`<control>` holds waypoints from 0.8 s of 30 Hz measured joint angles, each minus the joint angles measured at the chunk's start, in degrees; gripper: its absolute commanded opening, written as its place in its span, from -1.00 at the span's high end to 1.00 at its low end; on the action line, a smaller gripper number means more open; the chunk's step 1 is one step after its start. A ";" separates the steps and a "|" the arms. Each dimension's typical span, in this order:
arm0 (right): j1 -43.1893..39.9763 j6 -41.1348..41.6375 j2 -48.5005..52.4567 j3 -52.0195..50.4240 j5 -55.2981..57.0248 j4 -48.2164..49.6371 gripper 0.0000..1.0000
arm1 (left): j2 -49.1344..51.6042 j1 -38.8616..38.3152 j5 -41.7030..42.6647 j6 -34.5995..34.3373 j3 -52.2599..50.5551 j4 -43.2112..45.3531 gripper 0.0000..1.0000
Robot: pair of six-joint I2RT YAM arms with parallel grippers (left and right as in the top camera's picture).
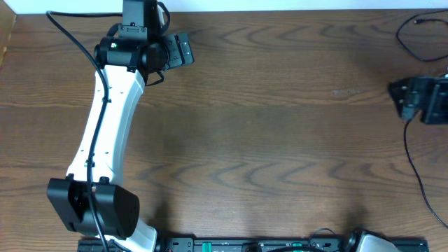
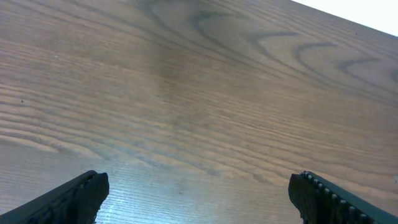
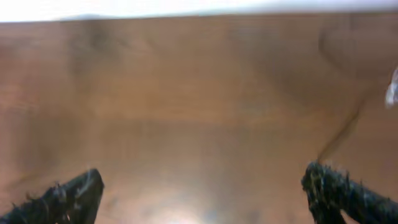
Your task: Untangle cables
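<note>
A thin black cord [image 1: 404, 43] with a small end plug curves across the far right of the wooden table [image 1: 280, 126]. In the blurred right wrist view a thin dark line [image 3: 341, 132] runs ahead of the right finger, and a white bit [image 3: 392, 93] shows at the right edge; I cannot tell what it is. The white cord does not show in the overhead view. My right gripper [image 1: 397, 96] [image 3: 202, 193] is open and empty, just below the black cord. My left gripper [image 1: 183, 50] [image 2: 199, 193] is open and empty at the far left, over bare wood.
A black wire [image 1: 414, 162] runs from under the right gripper down along the table's right edge. The white left arm [image 1: 108, 119] crosses the left side from its base [image 1: 91, 206] at the front. A rail [image 1: 280, 245] lies along the front edge.
</note>
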 measured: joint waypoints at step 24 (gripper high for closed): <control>17.70 14.38 -49.29 -80.17 21.84 71.21 -0.98 | 0.00 0.00 0.02 0.00 0.00 0.00 -0.96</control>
